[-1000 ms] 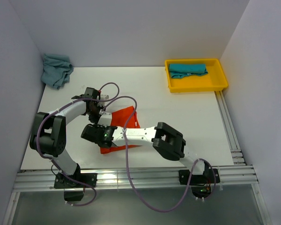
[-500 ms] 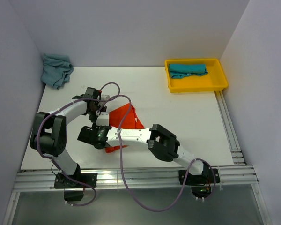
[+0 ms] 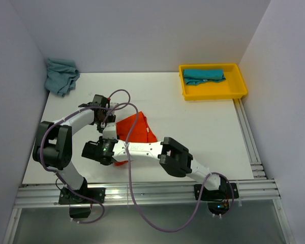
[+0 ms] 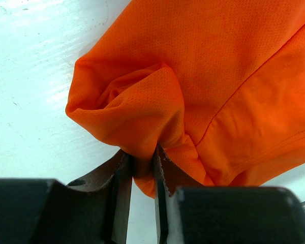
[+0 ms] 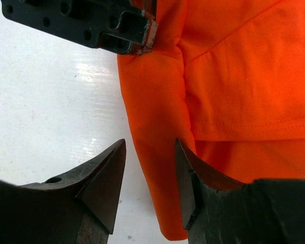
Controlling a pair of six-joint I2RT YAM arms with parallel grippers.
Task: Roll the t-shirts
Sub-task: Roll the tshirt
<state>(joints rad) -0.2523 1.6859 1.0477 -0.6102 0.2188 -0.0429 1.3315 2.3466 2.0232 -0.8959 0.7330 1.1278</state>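
White table (image 3: 203, 127), boxed by pale walls (image 3: 142, 35). The orange t-shirt (image 3: 138, 128) lies bunched left of centre, its long axis seemingly running near-to-far. My left jaws pinch a fold of it; my right jaws stand apart, straddling its edge.

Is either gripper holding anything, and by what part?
Left gripper pinches the orange t-shirt by a bunched fold; right gripper is open, straddling its edge.
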